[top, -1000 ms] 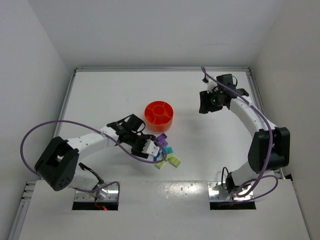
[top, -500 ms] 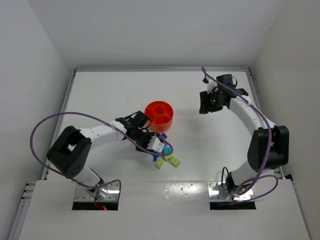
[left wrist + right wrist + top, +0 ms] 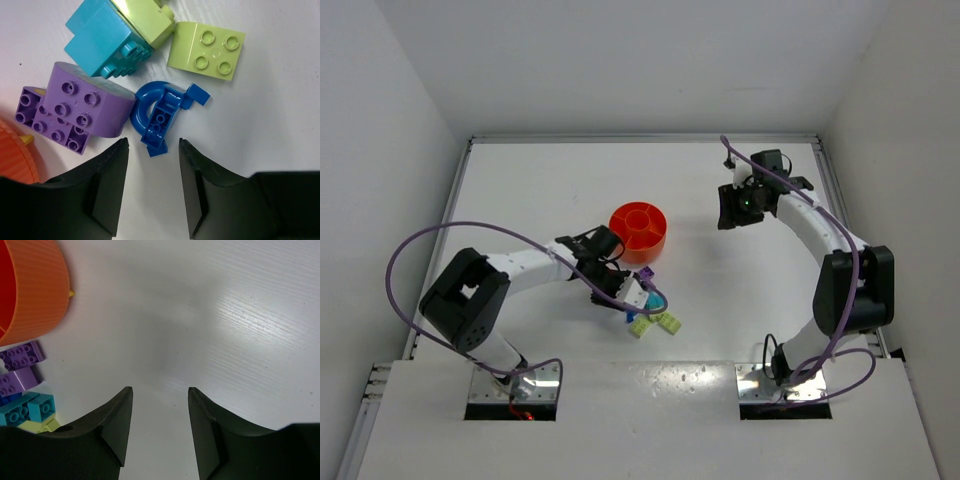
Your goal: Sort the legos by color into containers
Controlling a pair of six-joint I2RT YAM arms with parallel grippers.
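Left wrist: left end effector [image 3: 152,150] spread before blue lego [image 3: 160,120], apparently apart; right end effector [image 3: 160,392] spread.

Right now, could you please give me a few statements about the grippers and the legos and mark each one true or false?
1. The left gripper has its jaws apart and clamps nothing. True.
2. The blue piece lies inside the orange bowl. False: it lies on the table, beside the purple brick, just ahead of the left gripper's fingertips.
3. The right gripper holds a lego. False: its jaws are open and empty, above bare table away from the pile.
4. The yellow-green brick lies with its four studs facing up. True.
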